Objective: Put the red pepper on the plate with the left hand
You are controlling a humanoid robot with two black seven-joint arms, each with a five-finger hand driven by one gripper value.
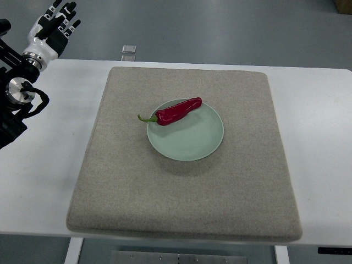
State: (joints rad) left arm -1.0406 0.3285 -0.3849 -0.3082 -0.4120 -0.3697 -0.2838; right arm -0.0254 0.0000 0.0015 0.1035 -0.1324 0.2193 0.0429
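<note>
Since the red pepper already lies across the plate's upper-left rim (stem poking out over the mat), the placing looks done. The left robot hand hovers off the desk's far corner, fingers spread, holding nothing. One pepper, one plate.

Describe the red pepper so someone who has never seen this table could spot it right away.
A big grey felt mat covers the middle of the white table, and a pale green round plate sits near the mat's centre. The red pepper lies across the plate's upper left rim, its green stem poking out over the mat. It is the only red thing there.
</note>
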